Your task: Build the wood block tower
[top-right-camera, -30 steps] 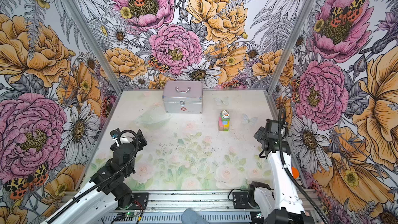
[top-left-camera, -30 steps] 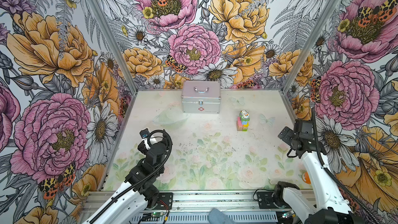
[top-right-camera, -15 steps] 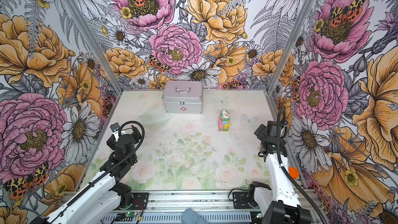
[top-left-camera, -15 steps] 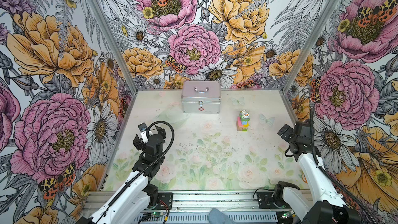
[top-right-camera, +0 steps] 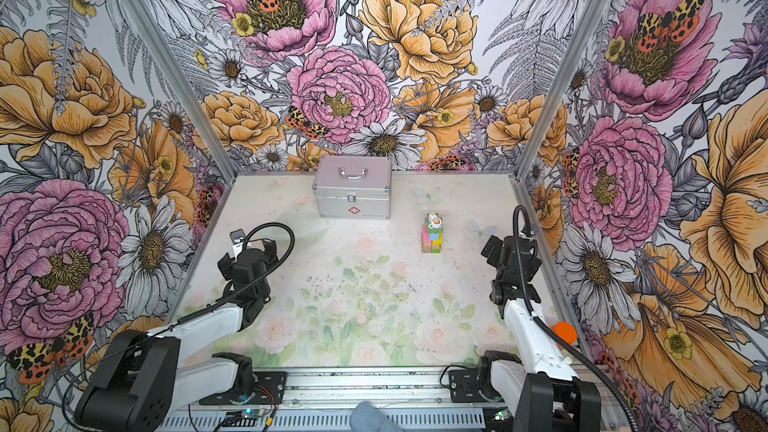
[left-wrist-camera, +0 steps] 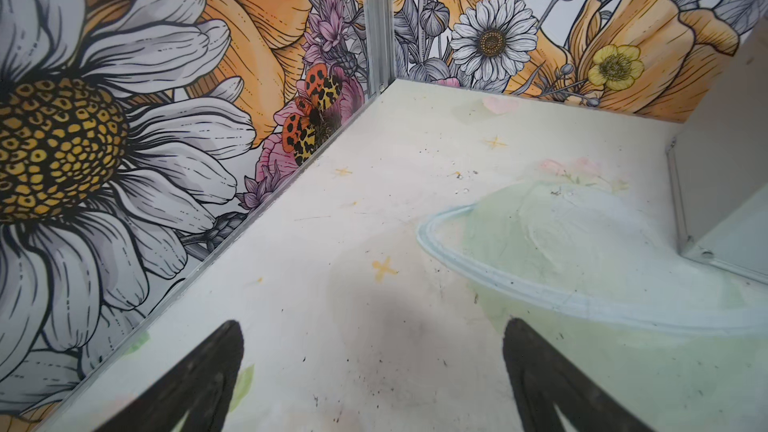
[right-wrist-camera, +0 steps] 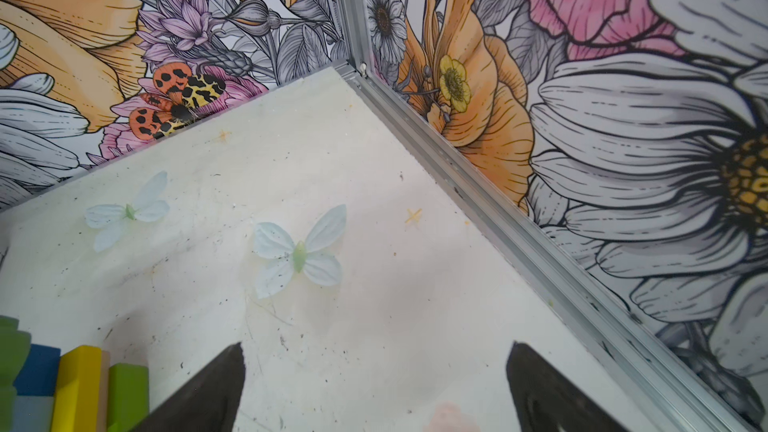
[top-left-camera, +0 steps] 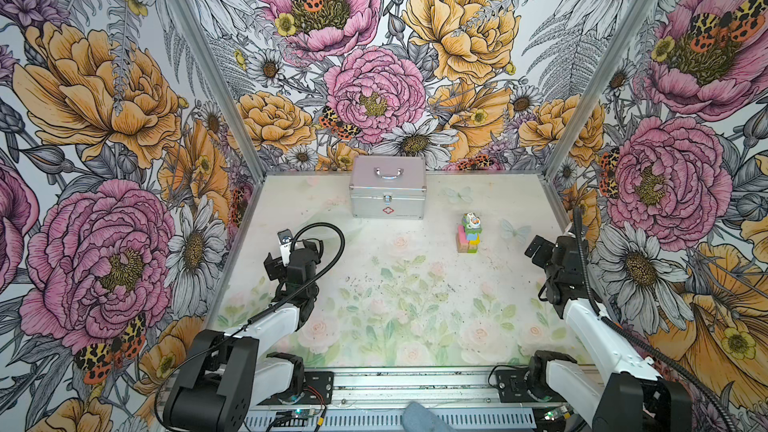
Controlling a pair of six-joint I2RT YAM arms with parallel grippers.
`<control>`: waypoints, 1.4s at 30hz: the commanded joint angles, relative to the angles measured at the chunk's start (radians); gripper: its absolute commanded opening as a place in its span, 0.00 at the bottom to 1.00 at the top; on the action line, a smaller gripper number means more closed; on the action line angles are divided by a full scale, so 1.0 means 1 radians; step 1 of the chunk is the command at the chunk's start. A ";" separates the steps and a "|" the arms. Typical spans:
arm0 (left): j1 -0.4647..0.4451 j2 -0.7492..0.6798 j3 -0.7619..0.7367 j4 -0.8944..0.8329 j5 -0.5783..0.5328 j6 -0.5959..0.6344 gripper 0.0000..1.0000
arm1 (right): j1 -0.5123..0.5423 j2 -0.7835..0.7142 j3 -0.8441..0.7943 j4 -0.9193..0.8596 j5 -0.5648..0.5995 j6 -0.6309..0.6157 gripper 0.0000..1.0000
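Toward the far right of the table [top-left-camera: 395,309] the tower [top-left-camera: 469,232] stands upright and alone, a narrow stack of wood blocks [right-wrist-camera: 79,384] in tan, pink, green, yellow and blue, capped by a cartoon figure piece [top-left-camera: 471,220]. I can see no loose block anywhere on the table, so to my eye the stacking is done, or very nearly.

The right gripper [right-wrist-camera: 374,344] hovers over bare table to the right of the tower, close to the right wall, its jaws spread wide and holding nothing. The left gripper [left-wrist-camera: 372,322] hangs by the left wall, well apart from the tower, also spread and empty.

If more is to go on top, a piece would first have to be found; perhaps inside the silver metal case [top-left-camera: 387,193], which sits shut at the far middle, left of the tower and clear of it. Otherwise the arms need only keep away, since a stack that slim would topple at a nudge. The pale butterflies [right-wrist-camera: 299,253] beside it are only print and block nothing.
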 commanded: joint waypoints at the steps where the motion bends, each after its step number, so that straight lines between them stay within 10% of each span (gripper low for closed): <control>1: 0.050 0.015 0.023 0.124 0.116 0.036 0.99 | 0.006 0.104 0.020 0.205 -0.021 -0.037 1.00; 18: 0.093 -0.031 -0.069 0.277 0.149 0.079 0.99 | 0.071 0.357 -0.036 0.572 -0.027 -0.108 1.00; 29: 0.149 0.287 -0.099 0.741 0.331 0.064 0.99 | 0.075 0.372 -0.102 0.711 0.017 -0.110 1.00; 42: 0.178 0.348 0.024 0.549 0.523 0.084 0.99 | 0.090 0.376 -0.150 0.807 0.038 -0.120 1.00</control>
